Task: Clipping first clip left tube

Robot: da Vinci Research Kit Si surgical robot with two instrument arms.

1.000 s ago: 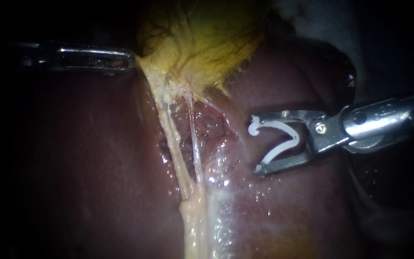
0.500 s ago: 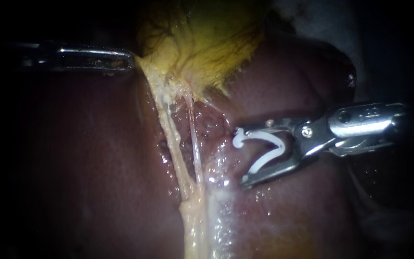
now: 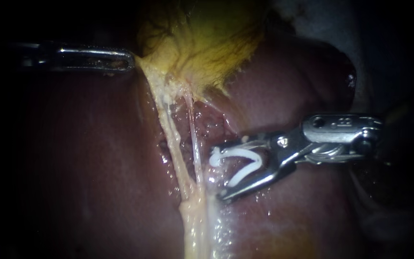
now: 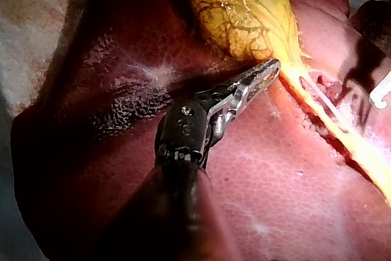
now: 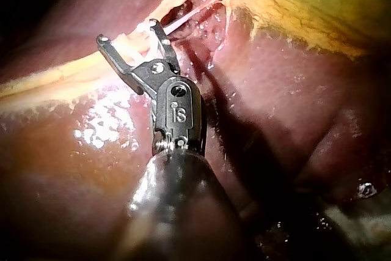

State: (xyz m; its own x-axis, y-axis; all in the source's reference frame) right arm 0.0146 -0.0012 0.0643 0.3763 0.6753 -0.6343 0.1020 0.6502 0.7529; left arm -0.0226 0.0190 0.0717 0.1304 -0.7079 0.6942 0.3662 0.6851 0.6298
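Holding the gallbladder (image 3: 202, 43) by its edge, the left instrument (image 3: 129, 60) is clamping there, probably to tension the tubes apart. The right instrument (image 3: 218, 171) is carrying an open white clip (image 3: 240, 162) in wide-spread jaws. Its mouth is facing the left tube (image 3: 172, 134), which is lying beyond the thinner right tube (image 3: 193, 144), not yet encircled.

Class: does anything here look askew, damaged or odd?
Nothing stands out. The white plastic clip sits open in the right instrument's jaws, not yet around the pale tubes; the left instrument grips the yellow gallbladder.
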